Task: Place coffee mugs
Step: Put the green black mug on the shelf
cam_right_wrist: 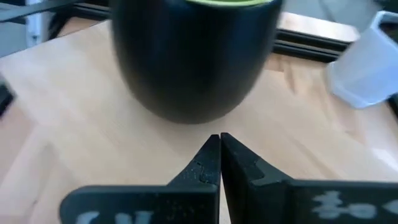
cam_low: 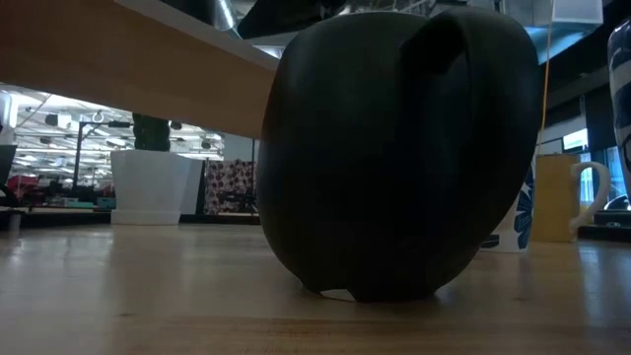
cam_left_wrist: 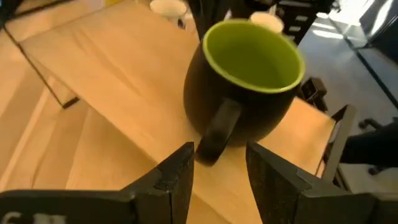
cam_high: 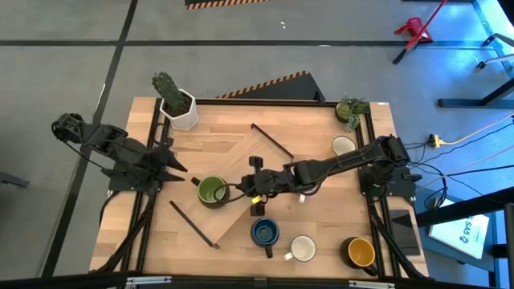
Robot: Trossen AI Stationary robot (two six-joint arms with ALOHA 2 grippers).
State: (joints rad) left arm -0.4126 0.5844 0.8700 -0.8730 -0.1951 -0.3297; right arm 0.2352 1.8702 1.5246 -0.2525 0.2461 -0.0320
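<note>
From above, the round green-lined dark ceramic mug (cam_high: 212,191) sits on a pale wooden board raised above the table (cam_high: 321,233), caught between two arms: the left gripper (cam_high: 183,172) just short of its handle side, the right gripper (cam_high: 241,189) reaching right across to its far wall. My read is a handover of work, the left arm backing away from the mug's handle while the right steadies or nudges it. Down at table height, another dark mug (cam_low: 399,153) fills the frame, standing flat on the wood; a white planter and other mugs show behind it, but contact is hard to call. On the left wrist camera, the fingers (cam_left_wrist: 177,177) are spread apart, the mug's handle (cam_left_wrist: 219,129) pointing straight into the gap just ahead of them. The next move calls for the left gripper to draw back, leaving the mug where it is. On the right wrist camera, the fingers (cam_right_wrist: 208,163) are pressed together, tips just short of the mug's wall (cam_right_wrist: 193,62). Room looks good: the dark blue glazed mug (cam_high: 264,232) and the white ceramic mug (cam_high: 303,249) sit beyond the right gripper towards the table edge, clear of the left arm's retreat.
</note>
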